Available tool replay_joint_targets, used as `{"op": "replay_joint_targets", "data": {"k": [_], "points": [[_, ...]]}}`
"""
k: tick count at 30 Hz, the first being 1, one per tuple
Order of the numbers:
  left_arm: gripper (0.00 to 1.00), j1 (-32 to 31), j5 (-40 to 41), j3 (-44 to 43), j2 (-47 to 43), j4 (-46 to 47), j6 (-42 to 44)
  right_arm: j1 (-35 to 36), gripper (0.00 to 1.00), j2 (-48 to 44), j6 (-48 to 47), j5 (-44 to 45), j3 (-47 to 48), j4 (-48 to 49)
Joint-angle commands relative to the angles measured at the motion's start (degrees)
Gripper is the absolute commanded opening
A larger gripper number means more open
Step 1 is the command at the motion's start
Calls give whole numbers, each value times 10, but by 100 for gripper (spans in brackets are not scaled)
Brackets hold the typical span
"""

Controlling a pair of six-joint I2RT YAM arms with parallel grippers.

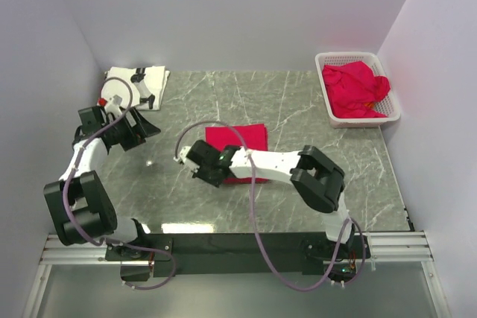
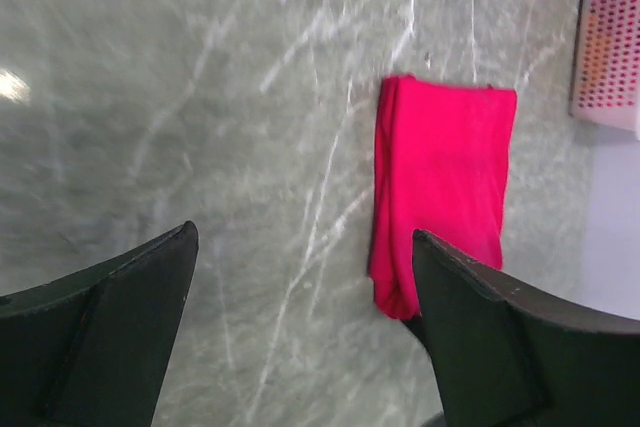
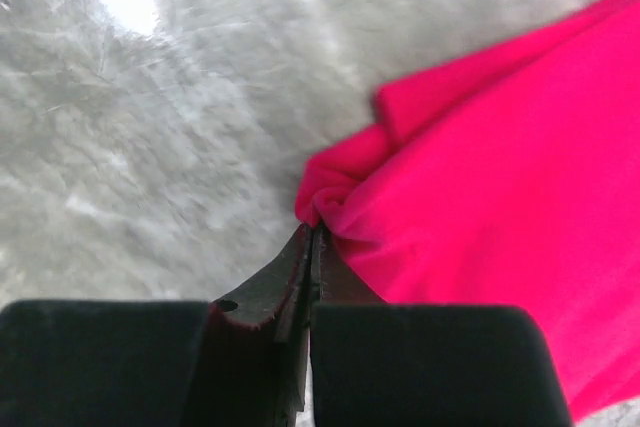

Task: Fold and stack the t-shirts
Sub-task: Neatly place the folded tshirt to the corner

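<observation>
Currently pinching a left-side corner of the folded bright red cloth t-shirt (image 1: pixel 242 138) between the pressed-together fingers of the right gripper (image 3: pixel 312 245), with that shirt lying flat at the middle of the grey veined marble table (image 1: pixel 313 117). Hovering the left gripper (image 2: pixel 305 237) over bare tabletop to the left, jaws spread wide and gripping nothing. Leaving a white t-shirt with a black printed pattern (image 1: pixel 155 77) lying at the far left corner, and a crumpled heap of red t-shirts (image 1: pixel 358 88) resting inside the white plastic lattice basket (image 1: pixel 350 56) at the far right.
</observation>
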State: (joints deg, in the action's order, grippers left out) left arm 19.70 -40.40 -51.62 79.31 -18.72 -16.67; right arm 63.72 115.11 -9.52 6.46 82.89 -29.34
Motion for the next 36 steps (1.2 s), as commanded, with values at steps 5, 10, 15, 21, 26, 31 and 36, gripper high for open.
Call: {"op": "replay_joint_targets", "data": {"k": [5,10,15,21,26,31,36], "points": [[92,-48,-100,99,35,159,-129,-62,0,-116,-16,-91,-12,27],[98,-123,-90,138,50,264,-222,-91,0,-125,-13,-135,-16,27],[100,-183,-79,147,99,379,-323,-93,0,-133,-8,-158,-19,28],[99,-241,-29,134,168,375,-380,-93,0,-126,11,-142,-12,35],[99,-271,27,135,195,373,-426,-93,0,-111,38,-138,2,52],[100,-298,52,122,240,417,-501,-93,0,-91,63,-133,9,67],[98,-330,67,92,277,430,-529,-93,0,-82,92,-113,22,87]]}}
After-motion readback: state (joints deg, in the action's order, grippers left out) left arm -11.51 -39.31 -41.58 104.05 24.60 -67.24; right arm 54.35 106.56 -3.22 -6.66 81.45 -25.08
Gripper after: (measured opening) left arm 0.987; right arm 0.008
